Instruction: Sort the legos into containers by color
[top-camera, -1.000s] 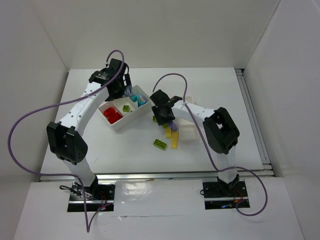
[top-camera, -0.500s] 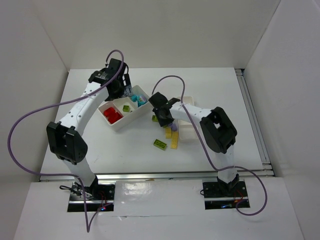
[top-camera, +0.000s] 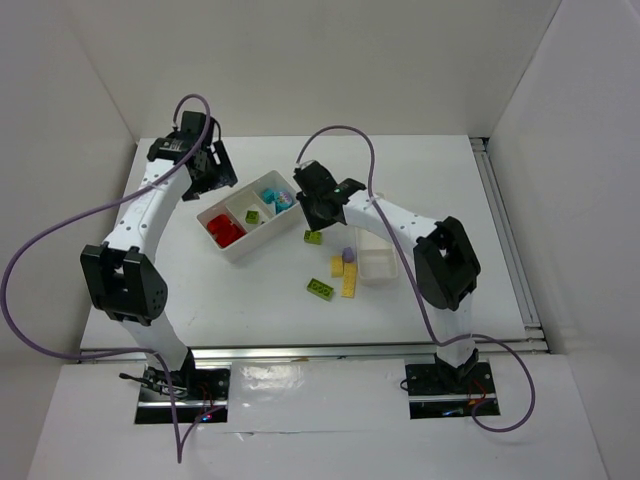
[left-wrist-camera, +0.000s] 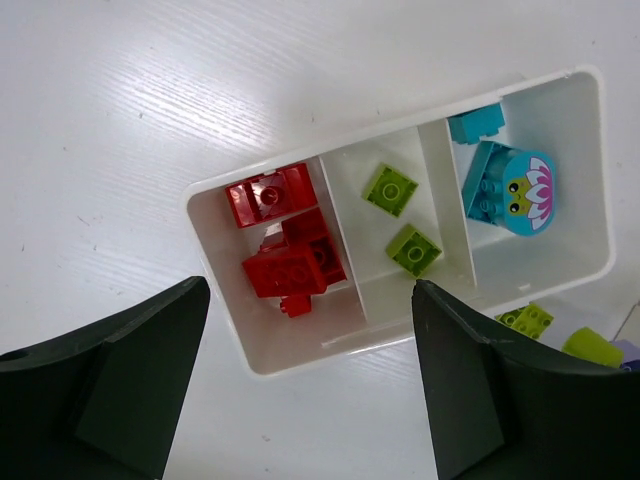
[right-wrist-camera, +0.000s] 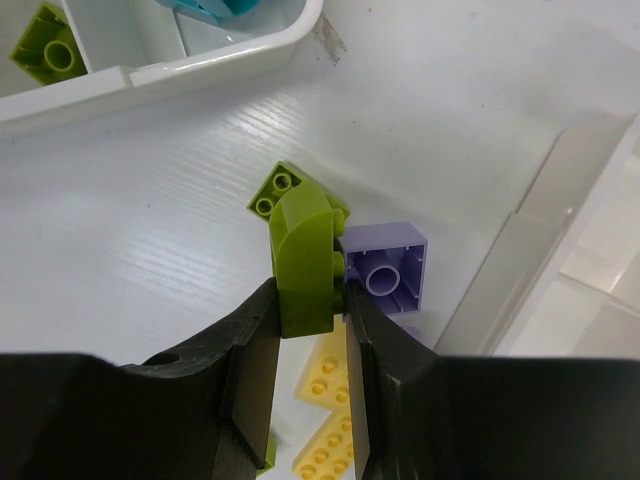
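My right gripper (right-wrist-camera: 308, 300) pinches a lime brick (right-wrist-camera: 300, 250) near the three-compartment tray (left-wrist-camera: 570, 130), left gripper (left-wrist-camera: 310, 290) wide open and empty above it; red bricks (left-wrist-camera: 290, 250), teal bricks and some green bricks sorted, yellow bricks (top-camera: 348, 280) and lilac brick (right-wrist-camera: 390, 270) lie unsorted

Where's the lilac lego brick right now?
Top view: the lilac brick lies loose on the table right of centre, beside the narrow tray's left wall, next to the yellow bricks.

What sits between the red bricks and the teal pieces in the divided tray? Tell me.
The tray's middle compartment, holding two lime green bricks; the left wrist view shows it.
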